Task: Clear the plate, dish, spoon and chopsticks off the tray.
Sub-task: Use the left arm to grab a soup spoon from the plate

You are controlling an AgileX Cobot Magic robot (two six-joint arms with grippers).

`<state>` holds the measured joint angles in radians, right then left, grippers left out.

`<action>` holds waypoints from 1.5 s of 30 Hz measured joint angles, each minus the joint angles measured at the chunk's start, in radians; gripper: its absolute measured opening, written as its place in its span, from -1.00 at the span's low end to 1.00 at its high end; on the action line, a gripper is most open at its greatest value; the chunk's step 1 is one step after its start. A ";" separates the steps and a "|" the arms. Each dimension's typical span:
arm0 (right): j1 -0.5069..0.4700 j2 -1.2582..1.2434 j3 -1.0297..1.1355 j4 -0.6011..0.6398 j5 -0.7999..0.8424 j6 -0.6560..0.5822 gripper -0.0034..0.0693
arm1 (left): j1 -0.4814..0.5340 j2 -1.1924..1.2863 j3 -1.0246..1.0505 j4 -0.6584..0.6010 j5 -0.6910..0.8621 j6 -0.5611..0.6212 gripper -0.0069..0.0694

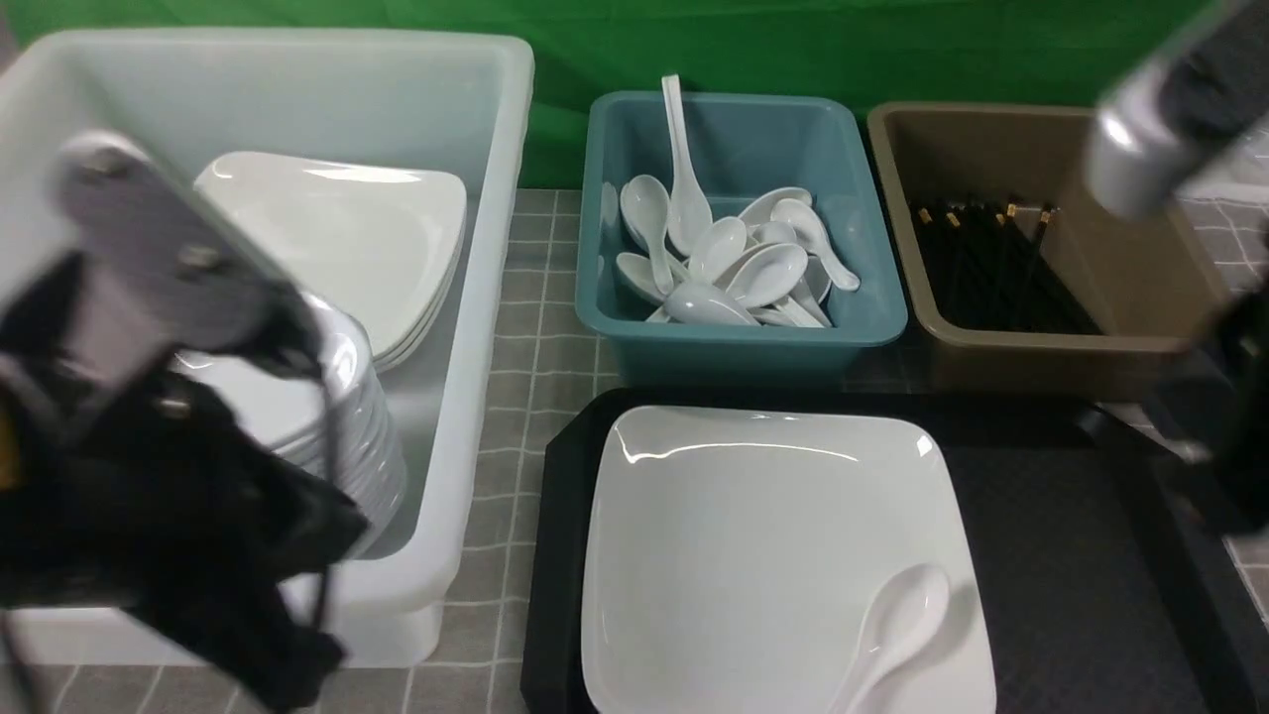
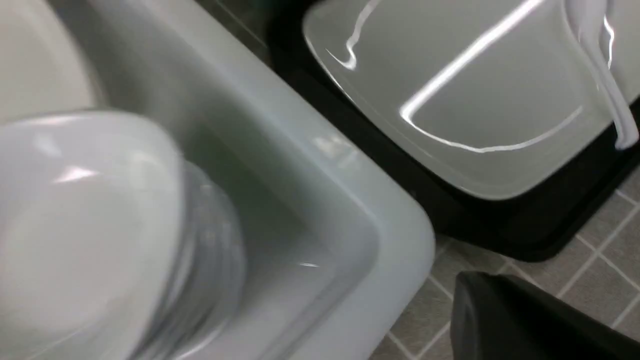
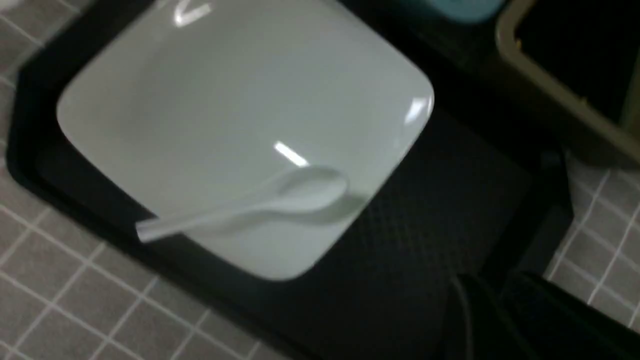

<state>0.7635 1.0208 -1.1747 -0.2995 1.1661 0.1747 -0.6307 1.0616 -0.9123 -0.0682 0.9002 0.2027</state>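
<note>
**Plate and spoon on the tray, both arms up**

The large square plate [image 1: 773, 535] sits on the left part of the black tray [image 1: 1071, 555]. The soup spoon [image 1: 897, 620] lies across the plate's near right corner, bowl up in the well and handle poking out past the rim.

My left gripper [image 1: 228, 555] hangs blurred over the near end of the white tub [image 1: 476, 297], just above the stack of small dishes [image 1: 357, 436]. Its jaws are closed, and I can see nothing in them.

My right gripper [image 1: 1234, 426] is a dark smear at the right edge, above the tray's far right corner. I can't tell how wide it stands or whether it holds anything.

Behind the tray, the teal tub [image 1: 872, 297] holds a heap of white spoons [image 1: 734, 263]. The brown tub [image 1: 1140, 268] holds black chopsticks [image 1: 991, 268] with gold ends.
</note>
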 joint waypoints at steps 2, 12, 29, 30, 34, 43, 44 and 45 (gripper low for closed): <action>-0.006 -0.090 0.092 0.001 0.000 0.026 -0.55 | -0.020 0.096 -0.003 -0.064 -0.055 0.000 -0.77; -0.010 -0.534 0.309 0.006 0.001 0.095 -0.50 | -0.341 0.595 -0.269 -0.060 -0.165 -0.167 -0.75; -0.010 -0.641 0.310 0.022 0.001 0.098 -0.45 | -0.360 0.942 -0.513 -0.007 -0.114 -0.203 0.32; -0.010 -0.641 0.310 0.022 0.001 0.098 -0.45 | -0.360 0.947 -0.513 0.009 -0.123 -0.203 0.32; -0.010 -0.641 0.310 0.022 0.001 0.096 -0.42 | -0.360 0.962 -0.513 0.059 -0.153 -0.189 0.09; -0.010 -0.641 0.310 0.022 0.001 0.069 -0.37 | -0.360 0.958 -0.518 0.068 -0.178 -0.171 -0.76; -0.010 -0.641 0.310 0.022 0.001 0.069 -0.36 | -0.360 0.959 -0.518 0.080 -0.169 -0.168 -0.77; -0.010 -0.641 0.310 0.022 0.001 0.069 -0.35 | -0.360 0.959 -0.518 0.086 -0.164 -0.167 -0.77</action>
<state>0.7536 0.3799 -0.8643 -0.2776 1.1670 0.2438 -0.9903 2.0208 -1.4301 0.0173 0.7364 0.0355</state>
